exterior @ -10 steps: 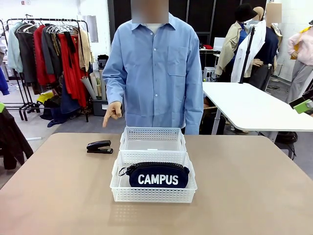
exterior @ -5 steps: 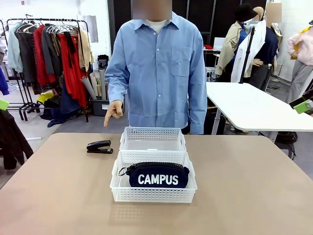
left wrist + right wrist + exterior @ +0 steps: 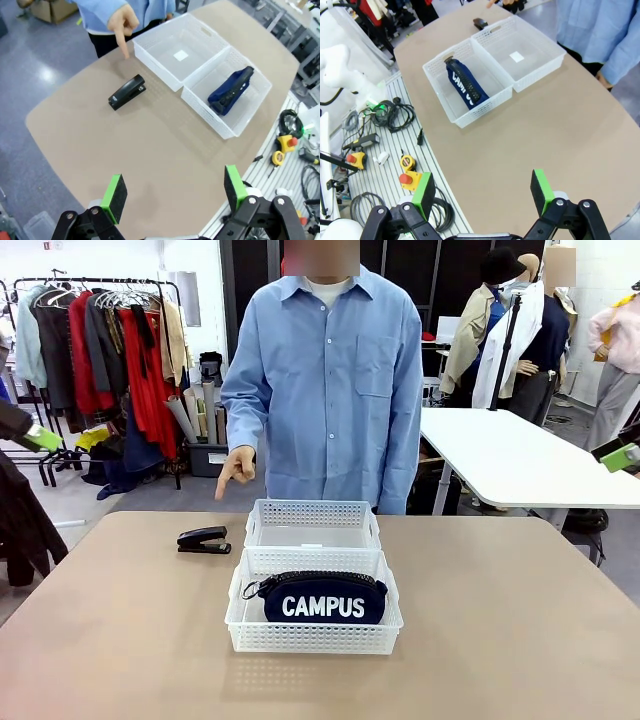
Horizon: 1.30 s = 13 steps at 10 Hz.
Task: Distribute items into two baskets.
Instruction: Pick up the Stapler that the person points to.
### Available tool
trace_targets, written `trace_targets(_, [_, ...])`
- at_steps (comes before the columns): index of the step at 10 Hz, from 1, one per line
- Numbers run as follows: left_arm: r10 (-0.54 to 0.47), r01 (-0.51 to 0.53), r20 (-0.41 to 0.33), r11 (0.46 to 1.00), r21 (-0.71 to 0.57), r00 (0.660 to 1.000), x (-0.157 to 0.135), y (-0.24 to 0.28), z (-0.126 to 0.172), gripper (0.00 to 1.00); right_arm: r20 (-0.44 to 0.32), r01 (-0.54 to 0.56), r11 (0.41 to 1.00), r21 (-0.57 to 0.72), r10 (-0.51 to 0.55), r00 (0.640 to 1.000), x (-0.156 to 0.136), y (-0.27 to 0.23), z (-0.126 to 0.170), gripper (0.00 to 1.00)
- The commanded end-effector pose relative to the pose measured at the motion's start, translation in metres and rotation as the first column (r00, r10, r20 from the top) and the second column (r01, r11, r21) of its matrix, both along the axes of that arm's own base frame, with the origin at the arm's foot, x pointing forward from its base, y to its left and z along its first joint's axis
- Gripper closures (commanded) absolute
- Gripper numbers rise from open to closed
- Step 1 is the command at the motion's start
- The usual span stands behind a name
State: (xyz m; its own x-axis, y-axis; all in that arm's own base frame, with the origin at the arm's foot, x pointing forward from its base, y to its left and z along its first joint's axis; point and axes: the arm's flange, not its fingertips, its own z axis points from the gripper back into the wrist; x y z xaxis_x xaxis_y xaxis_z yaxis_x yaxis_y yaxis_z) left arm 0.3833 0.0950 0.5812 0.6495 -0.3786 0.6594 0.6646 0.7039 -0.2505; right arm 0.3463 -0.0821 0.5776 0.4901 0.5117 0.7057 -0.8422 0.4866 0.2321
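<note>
A navy pouch (image 3: pixel 320 600) lettered "CAMPUS" lies in the nearer white basket (image 3: pixel 314 638). Behind it, touching, stands the farther basket (image 3: pixel 312 514), holding nothing. The small black stapler (image 3: pixel 204 539) rests on the table left of the farther basket, and the person's hand (image 3: pixel 235 468) points a finger down above it. From high up, the left wrist view shows the stapler (image 3: pixel 127 92), the pouch (image 3: pixel 231 90) and my left gripper (image 3: pixel 175 192), open and empty. My right gripper (image 3: pixel 482 192) is also open and empty, high above the pouch (image 3: pixel 465 82) and the stapler (image 3: pixel 480 23).
The tan table (image 3: pixel 500 640) has bare room on both sides of the baskets. A person in a blue shirt (image 3: pixel 325 380) stands at the far edge. Cables and tools (image 3: pixel 405 170) lie on a grated shelf beside the table. A white table (image 3: pixel 500 455) stands behind at right.
In the front view, a green pad of my left gripper has risen at the left edge. The person has shifted slightly right, hand still pointing. Nothing on the table has moved.
</note>
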Motion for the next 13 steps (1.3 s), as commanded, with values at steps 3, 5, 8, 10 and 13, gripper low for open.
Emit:
trace_targets(3, [-0.072, 0.078, -0.069, 0.993, 0.094, 0.995, 0.063, -0.008, 0.002, 0.00, 0.003, 0.000, 1.000, 0.008, 0.000, 1.000, 0.000, 0.001, 0.001, 0.00])
trace_targets(5, [-0.117, 0.130, -0.096, 0.982, 0.139, 0.988, 0.099, -0.016, 0.001, 0.00, 0.003, 0.000, 1.000, 0.008, 0.000, 1.000, 0.000, 0.001, 0.001, 0.00])
trace_targets(8, [-0.178, 0.202, -0.146, 0.963, 0.178, 0.973, 0.154, -0.029, -0.007, 0.00, 0.003, 0.000, 1.000, 0.008, 0.000, 1.000, 0.000, 0.001, 0.001, 0.00])
trace_targets(10, [-0.223, 0.259, -0.169, 0.936, 0.237, 0.960, 0.187, -0.042, -0.020, 0.00, 0.003, 0.000, 1.000, 0.008, 0.000, 1.000, 0.000, 0.001, 0.001, 0.00])
trace_targets(13, [-0.289, 0.344, -0.206, 0.882, 0.322, 0.935, 0.223, -0.064, -0.052, 0.00, 0.003, 0.000, 1.000, 0.008, 0.000, 1.000, 0.000, 0.001, 0.001, 0.00])
